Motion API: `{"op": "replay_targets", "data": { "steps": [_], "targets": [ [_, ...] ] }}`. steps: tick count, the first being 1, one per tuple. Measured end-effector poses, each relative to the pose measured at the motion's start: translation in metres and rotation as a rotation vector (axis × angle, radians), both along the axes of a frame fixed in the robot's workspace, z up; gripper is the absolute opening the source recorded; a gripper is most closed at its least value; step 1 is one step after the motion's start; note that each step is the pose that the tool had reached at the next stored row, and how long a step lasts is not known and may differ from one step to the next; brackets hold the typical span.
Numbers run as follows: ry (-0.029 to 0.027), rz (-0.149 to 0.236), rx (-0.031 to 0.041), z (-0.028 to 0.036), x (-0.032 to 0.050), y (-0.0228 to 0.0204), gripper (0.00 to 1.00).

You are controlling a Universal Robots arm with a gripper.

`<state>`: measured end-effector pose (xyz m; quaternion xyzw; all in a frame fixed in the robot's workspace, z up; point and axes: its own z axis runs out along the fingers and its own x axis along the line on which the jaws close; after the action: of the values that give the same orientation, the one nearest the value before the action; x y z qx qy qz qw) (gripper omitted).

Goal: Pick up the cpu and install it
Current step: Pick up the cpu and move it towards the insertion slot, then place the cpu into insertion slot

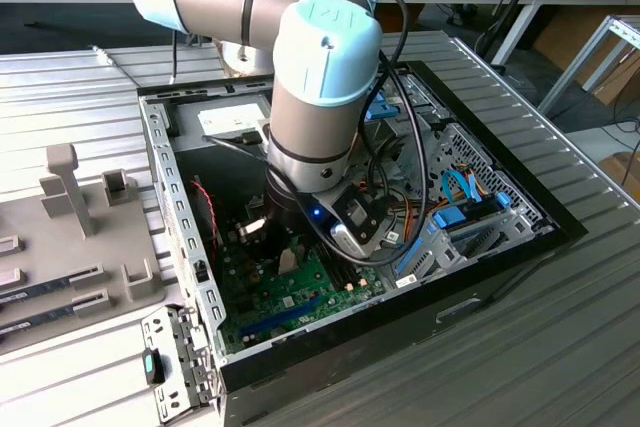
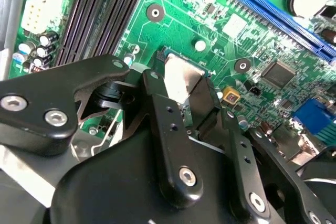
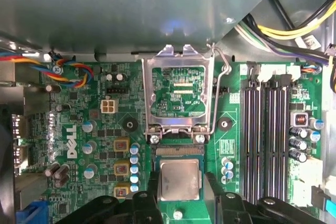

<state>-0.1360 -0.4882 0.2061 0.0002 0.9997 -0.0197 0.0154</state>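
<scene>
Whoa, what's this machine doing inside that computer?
A grey and light-blue robot arm reaches down into an open black computer case. Its black tool grips a small square silver-grey metal chip by two sides, low over the green circuit board, right by the hinge of the raised metal socket frame. Whether the chip is already seated cannot be told.

Socket lid (image 3: 147,93) (hinged up) stands just beside the cpu (image 3: 180,179)
</scene>
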Motion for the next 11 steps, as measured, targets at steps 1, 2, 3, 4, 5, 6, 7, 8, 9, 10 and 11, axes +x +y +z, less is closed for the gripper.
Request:
{"op": "replay_targets", "data": {
  "steps": [1,2,3,4,5,6,7,8,9,10,11],
  "targets": [
    [0.0002,0.0,0.0,0.0,0.0004,0.0004,0.46],
    [0.0003,0.0,0.0001,-0.0001,0.0007,0.0017,0.46],
    [0.0004,0.0,0.0001,-0.0001,0.0007,0.0023,0.46],
    [0.0003,0.0,0.0002,-0.0001,0.0008,0.0024,0.46],
    [0.0004,0.0,0.0001,-0.0001,0.0005,0.0024,0.46],
    [0.0004,0.0,0.0,0.0,0.0001,0.0024,0.46],
    [0.0004,0.0,0.0,0.0,-0.0003,0.0024,0.46],
    [0.0003,0.0,0.0001,-0.0001,-0.0004,0.0024,0.46],
    [0.0003,0.0,0.0001,-0.0001,-0.0005,0.0024,0.46],
    [0.0004,0.0,0.0001,-0.0001,-0.0005,0.0024,0.46],
    [0.0003,0.0,0.0001,-0.0001,-0.0006,0.0024,0.46]
  ]
}}
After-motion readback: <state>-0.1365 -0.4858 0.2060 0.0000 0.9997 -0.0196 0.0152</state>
